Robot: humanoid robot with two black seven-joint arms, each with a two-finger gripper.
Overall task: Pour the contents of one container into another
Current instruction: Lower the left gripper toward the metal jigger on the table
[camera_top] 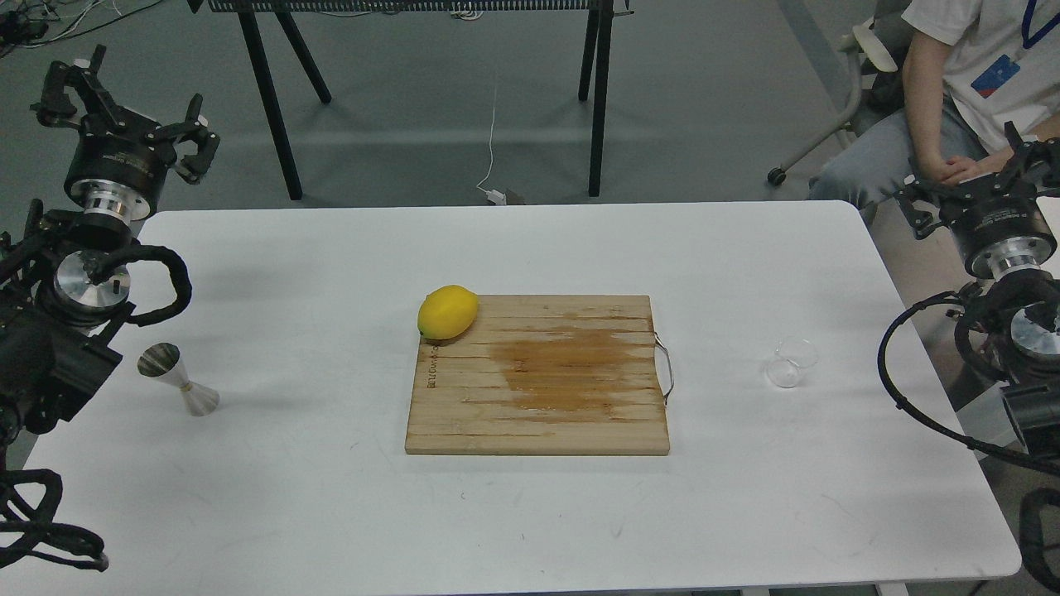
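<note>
Hourglass steel jigger (178, 379), clear glass cup (791, 362)

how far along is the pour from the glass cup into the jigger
Nothing looks done yet. The glass cup sits untouched right of the cutting board; the jigger stands far left. Both grippers, left and right, are raised, open and empty. Grasping, carrying and pouring all remain.

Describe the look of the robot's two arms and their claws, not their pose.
Both arms are black with bare silver metal rings at the wrist joints and thick black corrugated cable looping alongside them. The left claw is black, skeletal linkage fingers on a black cylindrical base over a silver collar. The right claw has the same black build and silver collar. No markings are legible.
</note>
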